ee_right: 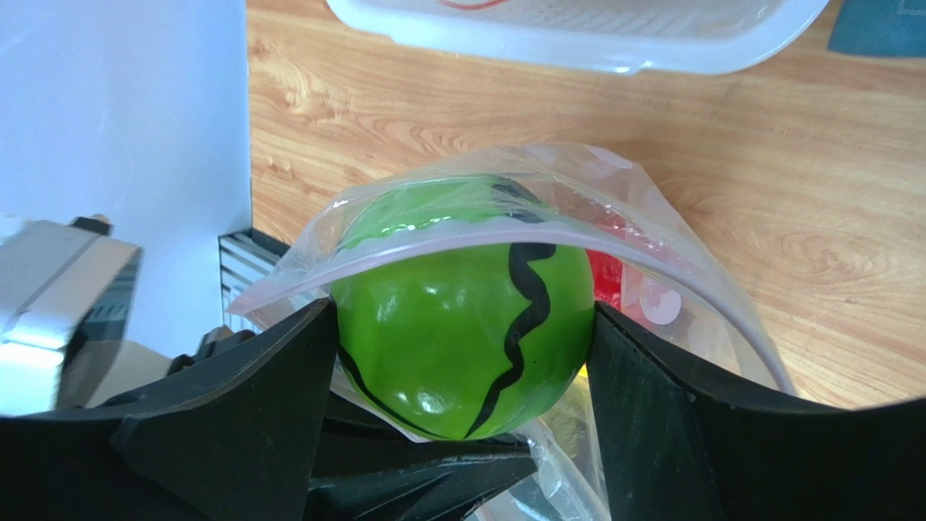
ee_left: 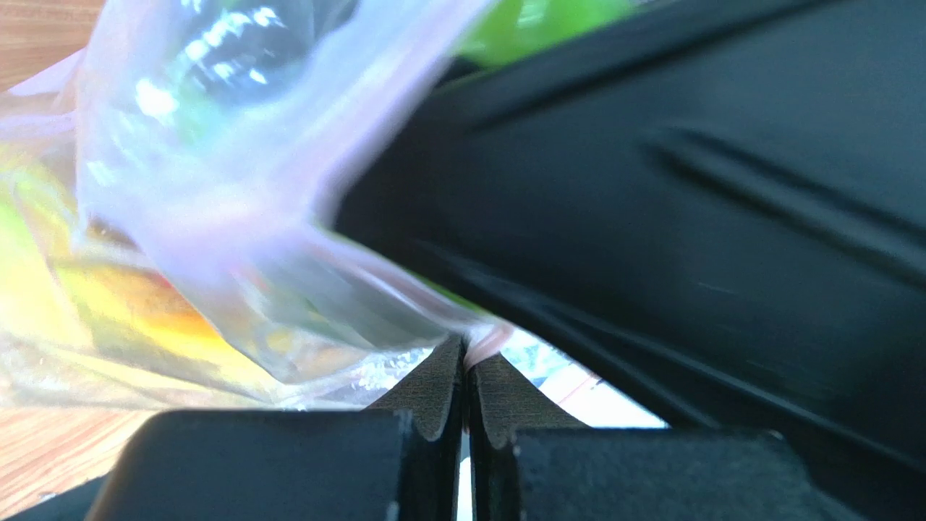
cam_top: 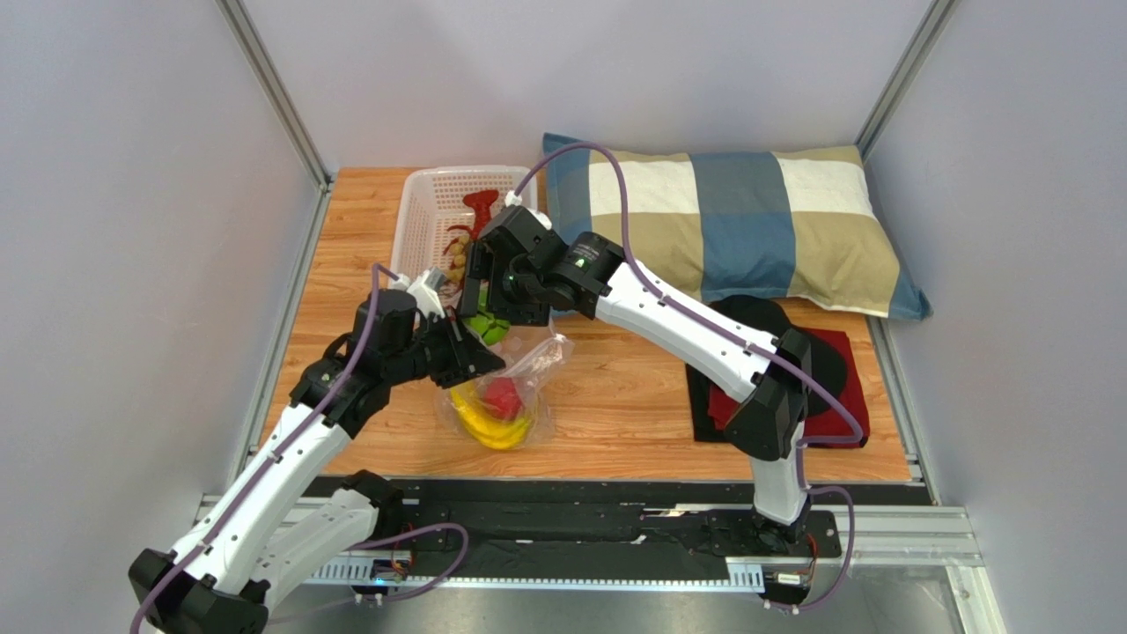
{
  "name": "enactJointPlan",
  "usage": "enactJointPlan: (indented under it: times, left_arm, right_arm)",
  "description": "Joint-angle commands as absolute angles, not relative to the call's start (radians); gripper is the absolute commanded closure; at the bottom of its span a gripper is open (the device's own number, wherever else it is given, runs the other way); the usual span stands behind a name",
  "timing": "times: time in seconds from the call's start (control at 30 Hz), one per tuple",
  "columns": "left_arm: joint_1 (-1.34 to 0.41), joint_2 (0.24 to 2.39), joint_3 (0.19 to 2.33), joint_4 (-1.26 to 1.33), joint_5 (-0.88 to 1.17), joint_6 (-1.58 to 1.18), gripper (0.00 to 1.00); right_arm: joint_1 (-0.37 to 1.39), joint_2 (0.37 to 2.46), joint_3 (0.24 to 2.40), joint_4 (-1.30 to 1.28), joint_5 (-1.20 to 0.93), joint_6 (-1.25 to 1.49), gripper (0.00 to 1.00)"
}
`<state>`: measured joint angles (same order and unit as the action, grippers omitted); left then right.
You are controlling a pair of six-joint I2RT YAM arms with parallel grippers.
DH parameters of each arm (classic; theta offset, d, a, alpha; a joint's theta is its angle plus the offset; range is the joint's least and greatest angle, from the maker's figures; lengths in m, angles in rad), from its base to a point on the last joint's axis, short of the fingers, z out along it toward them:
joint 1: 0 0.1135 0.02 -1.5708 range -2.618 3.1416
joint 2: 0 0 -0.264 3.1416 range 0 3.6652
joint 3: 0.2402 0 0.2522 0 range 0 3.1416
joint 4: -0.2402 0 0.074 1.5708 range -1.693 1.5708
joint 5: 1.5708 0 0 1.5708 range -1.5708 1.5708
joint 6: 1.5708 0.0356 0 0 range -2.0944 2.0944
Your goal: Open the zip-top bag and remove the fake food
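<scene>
The zip-top bag (cam_top: 523, 383) lies on the wooden table with its mouth lifted toward the arms. My left gripper (ee_left: 467, 353) is shut on the bag's pinkish edge (ee_left: 495, 337). My right gripper (ee_right: 462, 326) is shut on the green striped ball (ee_right: 467, 315), with a finger (ee_right: 283, 380) pressed on each side. The ball sits at the bag's mouth, and the zip strip (ee_right: 652, 266) arches over its top. Inside the bag are a yellow banana bunch (cam_top: 487, 425) and a red round fruit (cam_top: 501, 395). From above, the ball (cam_top: 484, 328) shows below the right gripper (cam_top: 490, 315), next to the left gripper (cam_top: 466, 346).
A white mesh basket (cam_top: 421, 211) with red and yellow toys stands at the back left, just beyond the grippers. A checked pillow (cam_top: 741, 218) fills the back right. A black and red cloth (cam_top: 834, 390) lies under the right arm.
</scene>
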<state>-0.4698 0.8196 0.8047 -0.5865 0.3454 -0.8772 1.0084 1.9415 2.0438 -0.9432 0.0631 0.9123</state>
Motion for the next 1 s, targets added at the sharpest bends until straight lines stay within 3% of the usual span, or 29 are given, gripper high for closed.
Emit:
enactJointPlan:
  times: [0.0,0.23,0.37,0.5,0.97]
  left_arm:
    - [-0.479,0.835,0.831,-0.508,0.379,-0.881,1.0]
    - [-0.472,0.715,0.773,-0.747,0.16,-0.853,1.0]
    - [-0.45,0.692,0.775,-0.791,0.118,-0.839,1.0]
    - [-0.445,0.718,0.793,-0.781,0.124,-0.821,1.0]
    - [-0.445,0.692,0.808,-0.81,0.173,-0.762,1.0]
  right_arm:
    - [1.063,1.913,2.132,-0.897,-0.02,0.925,1.0]
    - [1.055,1.735,2.007,-0.985,-0.018,0.691,1.0]
    - [1.048,1.579,1.847,-0.893,-0.002,0.585,1.0]
    - [0.983,1.555,1.85,-0.833,0.038,0.574,1.0]
    - [0.756,2.181,2.255,-0.637,-0.094,0.457,1.0]
